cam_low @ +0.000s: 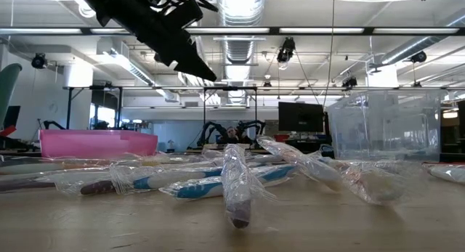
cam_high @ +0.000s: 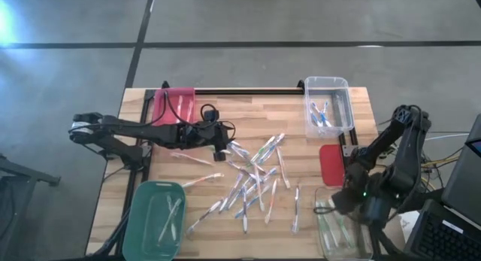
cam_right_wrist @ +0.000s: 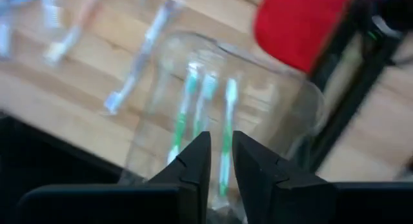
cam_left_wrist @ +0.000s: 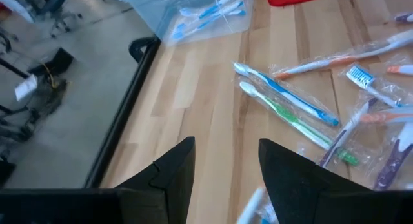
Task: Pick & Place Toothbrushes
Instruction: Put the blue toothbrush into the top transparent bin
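Note:
Several wrapped toothbrushes (cam_high: 255,178) lie scattered flat on the wooden table's middle. They also show in the low view (cam_low: 218,181) and the left wrist view (cam_left_wrist: 290,101). My left gripper (cam_high: 222,150) hovers open above the pile's far left side, its fingers (cam_left_wrist: 174,169) clear of the wood. My right gripper (cam_right_wrist: 221,143) points down above the clear bin (cam_right_wrist: 277,95) at the near right. Its fingers are close together with nothing between them. Three green toothbrushes (cam_right_wrist: 187,108) lie in that bin.
A green bin (cam_high: 154,220) with toothbrushes stands at the near left. A pink bin (cam_high: 173,104) sits at the far left. A clear bin (cam_high: 328,107) holding blue toothbrushes is at the far right. A flat red object (cam_high: 331,163) lies at the right edge.

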{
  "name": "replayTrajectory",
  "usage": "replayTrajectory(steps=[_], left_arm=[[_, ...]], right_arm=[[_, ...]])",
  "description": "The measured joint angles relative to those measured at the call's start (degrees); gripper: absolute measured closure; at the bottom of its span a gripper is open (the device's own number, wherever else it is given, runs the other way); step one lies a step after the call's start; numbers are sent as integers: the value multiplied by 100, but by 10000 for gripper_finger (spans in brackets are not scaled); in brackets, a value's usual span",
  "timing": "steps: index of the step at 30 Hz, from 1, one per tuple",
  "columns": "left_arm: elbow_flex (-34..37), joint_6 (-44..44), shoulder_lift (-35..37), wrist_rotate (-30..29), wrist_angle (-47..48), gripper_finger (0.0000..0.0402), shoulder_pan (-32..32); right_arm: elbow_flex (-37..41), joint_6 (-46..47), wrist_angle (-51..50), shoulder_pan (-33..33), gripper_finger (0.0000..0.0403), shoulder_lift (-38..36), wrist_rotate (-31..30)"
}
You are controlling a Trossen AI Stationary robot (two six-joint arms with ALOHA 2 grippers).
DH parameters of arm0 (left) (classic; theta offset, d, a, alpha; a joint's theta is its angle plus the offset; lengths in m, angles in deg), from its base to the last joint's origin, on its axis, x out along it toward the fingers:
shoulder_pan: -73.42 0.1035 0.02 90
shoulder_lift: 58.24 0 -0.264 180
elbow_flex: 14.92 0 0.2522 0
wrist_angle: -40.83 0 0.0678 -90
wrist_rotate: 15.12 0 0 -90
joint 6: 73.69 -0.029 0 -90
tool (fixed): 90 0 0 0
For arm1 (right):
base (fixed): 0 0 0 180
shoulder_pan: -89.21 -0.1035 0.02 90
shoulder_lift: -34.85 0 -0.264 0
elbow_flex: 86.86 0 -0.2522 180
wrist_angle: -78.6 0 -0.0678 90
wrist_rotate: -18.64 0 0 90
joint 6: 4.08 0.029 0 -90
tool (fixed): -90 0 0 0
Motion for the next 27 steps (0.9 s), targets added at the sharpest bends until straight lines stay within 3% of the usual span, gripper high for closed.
replayTrajectory(steps=[7,11,21,27], left_arm=[[0,671,0,2,308,225,0],[0,985,0,2,428,225,0],[0,1422,0,2,688,225,0],[0,1670,0,33,1350,225,0]], right_arm=[[179,-1329,18,383,361,-644,-1542],[189,-2331,18,768,364,-915,-1984],[191,-4529,148,2149,342,-1191,-2292],[193,-6167,893,3082,322,-1092,-2285]])
